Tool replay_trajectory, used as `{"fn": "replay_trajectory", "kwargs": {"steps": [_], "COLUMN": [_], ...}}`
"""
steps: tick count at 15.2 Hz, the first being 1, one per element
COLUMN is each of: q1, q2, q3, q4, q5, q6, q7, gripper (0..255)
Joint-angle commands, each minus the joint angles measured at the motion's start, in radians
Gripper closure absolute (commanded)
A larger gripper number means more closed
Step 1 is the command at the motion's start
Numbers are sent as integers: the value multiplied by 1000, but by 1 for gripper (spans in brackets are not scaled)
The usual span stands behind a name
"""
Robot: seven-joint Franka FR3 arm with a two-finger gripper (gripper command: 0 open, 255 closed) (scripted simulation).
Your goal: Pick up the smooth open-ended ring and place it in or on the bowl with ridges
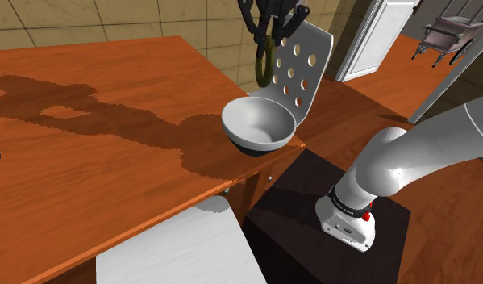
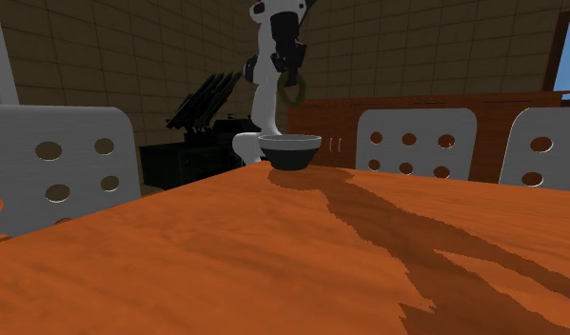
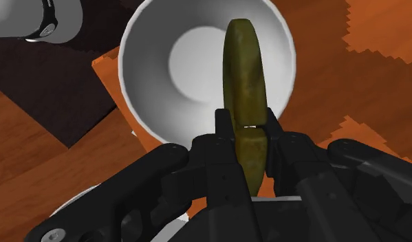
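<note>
An olive-green ring (image 1: 263,60) hangs upright from my black gripper (image 1: 272,36), which is shut on its upper part. It hovers above the bowl (image 1: 259,123), a grey-white bowl with a dark base at the table's near corner. In the wrist view the ring (image 3: 244,82) stands edge-on between the fingertips (image 3: 225,127), directly over the bowl's hollow (image 3: 197,75). The second exterior view shows the ring (image 2: 292,88) a short way above the bowl (image 2: 290,150), with the gripper (image 2: 290,74) clasping it.
The orange wooden table (image 1: 94,153) stretches to the shoulder view's left. A white chair with holes (image 1: 302,64) stands behind the bowl. The dark stand (image 1: 312,218) is below the arm. More white chairs (image 2: 416,141) line the table's far side.
</note>
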Motion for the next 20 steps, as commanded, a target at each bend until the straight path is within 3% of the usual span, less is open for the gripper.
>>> {"fn": "replay_trajectory", "kwargs": {"steps": [1,17,20], "q1": [2,16,16], "q2": [-42,-140,-140], "q3": [-17,-3,-3], "q4": [-39,-347,-347], "q5": [6,29,29], "q6": [-6,203,203], "q7": [-17,-62,-62], "gripper": [255,255,255]}}
